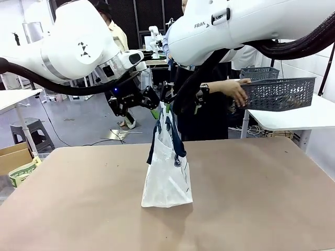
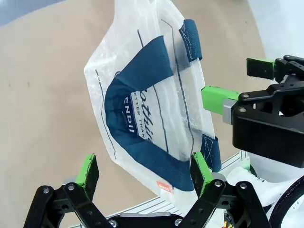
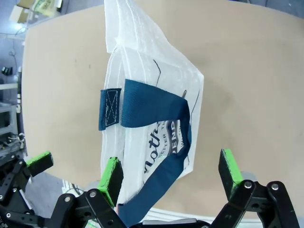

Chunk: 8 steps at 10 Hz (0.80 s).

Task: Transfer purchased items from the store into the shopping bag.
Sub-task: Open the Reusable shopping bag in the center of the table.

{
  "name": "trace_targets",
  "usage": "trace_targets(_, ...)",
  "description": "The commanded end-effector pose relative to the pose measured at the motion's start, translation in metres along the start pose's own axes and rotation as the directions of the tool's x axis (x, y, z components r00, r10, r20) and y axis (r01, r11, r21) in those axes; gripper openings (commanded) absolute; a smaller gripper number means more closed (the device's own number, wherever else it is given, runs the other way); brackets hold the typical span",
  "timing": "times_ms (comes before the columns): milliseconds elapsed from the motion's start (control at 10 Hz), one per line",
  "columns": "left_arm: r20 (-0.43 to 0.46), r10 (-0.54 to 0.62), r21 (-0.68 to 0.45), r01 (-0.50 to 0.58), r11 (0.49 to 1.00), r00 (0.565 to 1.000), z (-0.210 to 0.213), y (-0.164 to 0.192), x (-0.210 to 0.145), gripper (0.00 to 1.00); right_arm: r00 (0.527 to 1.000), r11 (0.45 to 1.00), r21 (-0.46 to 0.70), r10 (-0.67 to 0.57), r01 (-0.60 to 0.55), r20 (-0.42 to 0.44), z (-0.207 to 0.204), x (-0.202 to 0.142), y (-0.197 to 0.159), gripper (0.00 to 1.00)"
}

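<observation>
A wide tan worktop (image 1: 261,209) fills the lower half of the frame. Near its centre stands a translucent white shopping bag (image 1: 168,180) with navy handles, its base resting on the surface, its top tapering upward.

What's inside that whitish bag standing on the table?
The shopping bag looks flat, mouth pressed nearly shut, and nothing shows through its translucent sides. Its navy handles and print cover part of the inside, so something thin could be hidden.

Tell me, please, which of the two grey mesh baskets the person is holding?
The nearer basket, whose end the person's hand grips; the other basket stands behind it, farther off.
</observation>
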<state>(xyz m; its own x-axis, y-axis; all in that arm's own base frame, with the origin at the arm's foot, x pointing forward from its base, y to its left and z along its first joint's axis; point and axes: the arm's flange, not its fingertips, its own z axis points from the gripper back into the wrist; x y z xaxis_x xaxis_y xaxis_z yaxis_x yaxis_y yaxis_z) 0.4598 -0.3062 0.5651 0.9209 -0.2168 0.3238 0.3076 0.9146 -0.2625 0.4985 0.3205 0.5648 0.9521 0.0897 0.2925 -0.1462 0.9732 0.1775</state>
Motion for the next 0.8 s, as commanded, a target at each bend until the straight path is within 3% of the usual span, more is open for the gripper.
trace_targets(0, 0.018, 0.014, -0.033, -0.013, 0.999, 1.0, 0.005, -0.001, 0.0, 1.0, 1.0, 1.0, 0.026, 0.004, -0.004, 0.009, 0.0, -0.002, 0.0, 1.0)
trace_targets(700, -0.043, 0.014, -0.057, -0.016, 0.998, 0.999, -0.015, -0.001, -0.002, 1.0, 1.0, 0.999, 0.027, -0.017, 0.017, -0.015, -0.014, 0.001, -0.003, 1.0)
